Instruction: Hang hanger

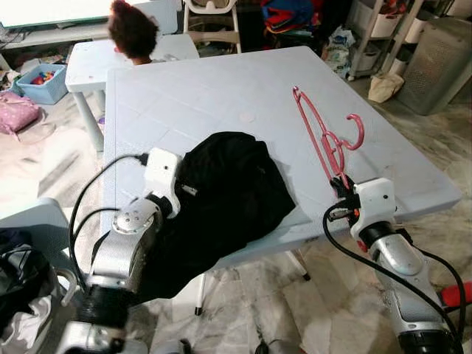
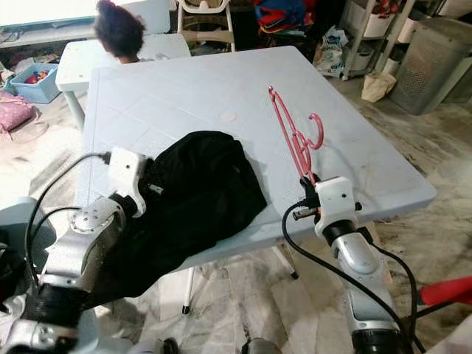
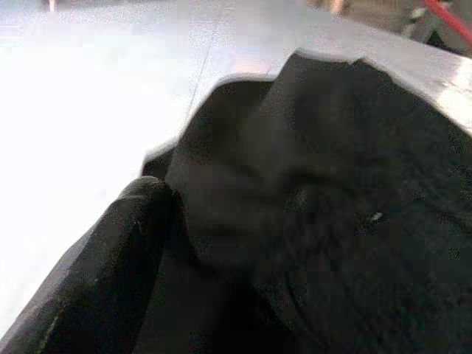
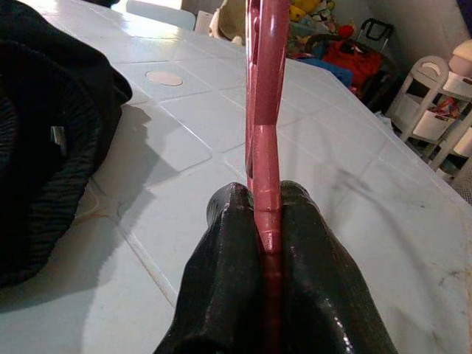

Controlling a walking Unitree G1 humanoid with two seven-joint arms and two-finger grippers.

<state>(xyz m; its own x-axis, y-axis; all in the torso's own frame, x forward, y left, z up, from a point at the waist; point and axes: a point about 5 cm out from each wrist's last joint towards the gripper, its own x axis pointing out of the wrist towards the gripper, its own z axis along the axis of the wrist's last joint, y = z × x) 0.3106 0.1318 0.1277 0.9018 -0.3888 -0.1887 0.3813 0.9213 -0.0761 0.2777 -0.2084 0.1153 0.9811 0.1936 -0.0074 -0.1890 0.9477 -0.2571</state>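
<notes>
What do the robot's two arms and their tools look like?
Both arms are silver metal tubes with round joints. Each wrist carries a white boxy housing, and black cables loop out from it. The left tool and the right tool each have long, glossy black fingers.

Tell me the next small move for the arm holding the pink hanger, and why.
Probably swing the pink hanger toward the black garment. The right gripper is clamped on one end of it, the rest raised over the white table. The left gripper sits at the garment, which lies apart from the hanger.
</notes>
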